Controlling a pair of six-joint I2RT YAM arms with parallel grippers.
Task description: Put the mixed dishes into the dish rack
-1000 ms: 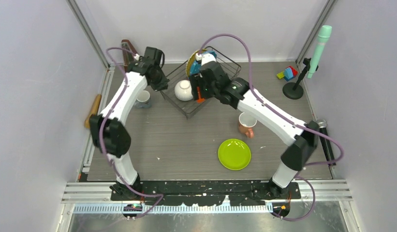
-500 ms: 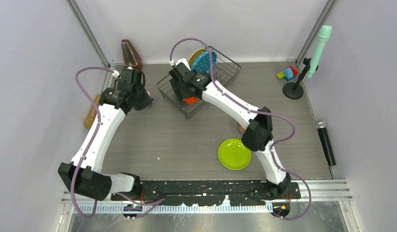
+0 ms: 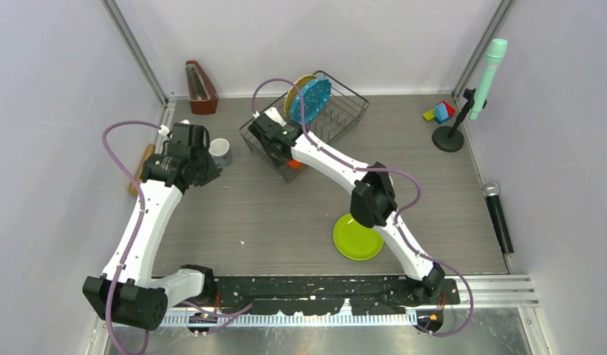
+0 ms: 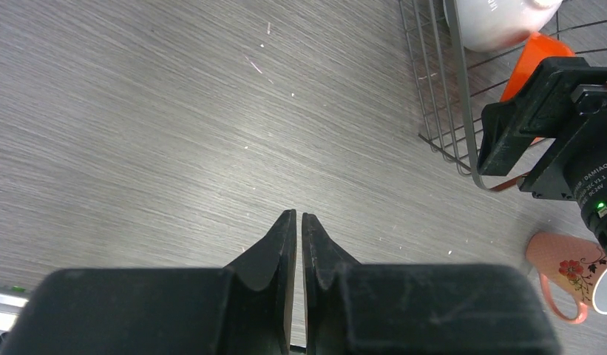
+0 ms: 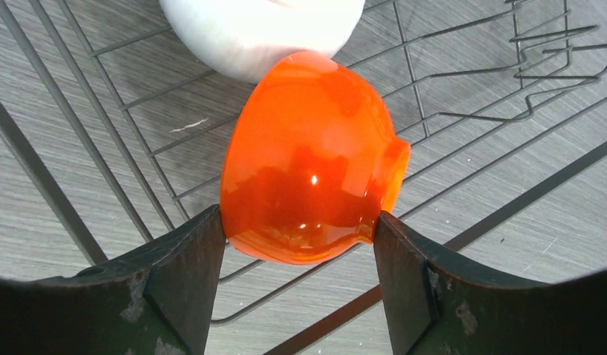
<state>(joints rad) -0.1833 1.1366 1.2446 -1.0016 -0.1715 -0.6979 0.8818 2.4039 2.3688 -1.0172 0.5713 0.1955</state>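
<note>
Nearest to the arm bases, flat on the table [image 3: 270, 222]: lime green plate [image 3: 352, 244], partly hidden under the right arm's elbow. A little farther, in the left wrist view, salmon-pink mug [image 4: 563, 255] with a flower print, on the table outside the dish rack [image 3: 346, 111], on its near side. To the left, left gripper [image 4: 294, 214] above bare table, jaws almost together with only a thin slit, holding nothing. Just beside that wrist, small grey-blue mug [image 3: 220, 151], upright, apart from the rack. Then right gripper [image 5: 300, 222], reaching into the near corner of the rack, jaws spread wide and pressed on both sides of the orange bowl [image 5: 307, 155], tilted over the wire floor; resting on the wires or not, cannot tell. Directly behind it, also inside the rack, white bowl [image 5: 263, 29]. At the far end of the rack, standing on edge between the tines: teal-blue plate [image 3: 311, 100] and, just behind, round yellow woven plate [image 3: 295, 90]. By the back wall, wooden metronome [image 3: 200, 87]; in the far right corner, coloured toy blocks [image 3: 439, 112].
</note>
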